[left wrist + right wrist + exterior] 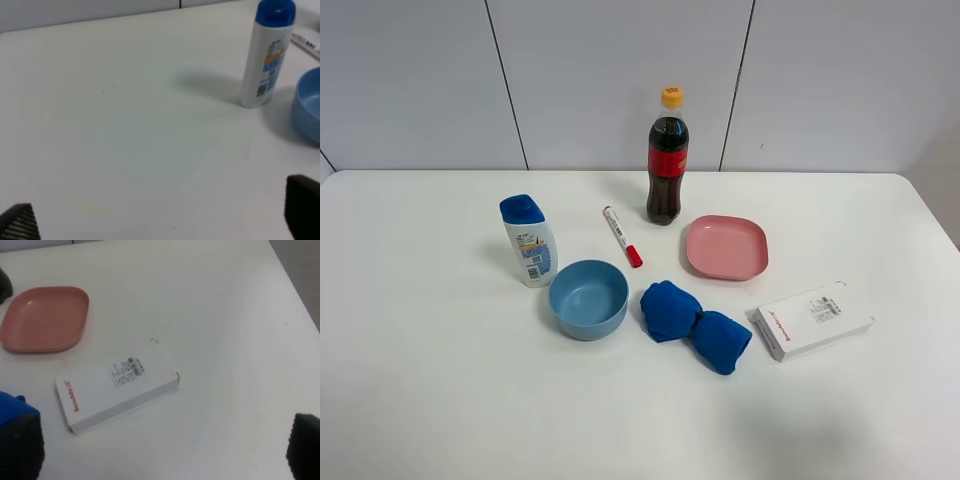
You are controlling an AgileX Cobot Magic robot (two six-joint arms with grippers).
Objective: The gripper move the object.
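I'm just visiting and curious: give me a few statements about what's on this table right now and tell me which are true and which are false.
1. The blue cloth lies between the blue bowl and the white box. True.
2. The cola bottle has tipped over. False: it stands upright near the back wall.
3. The pink plate holds the red-capped marker. False: the plate is bare; the marker lies on the table to its left.
4. The white bottle has a blue cap. True.
5. A gripper is squeezing the cloth. False: no gripper touches it; the overhead view shows no arm over the table.
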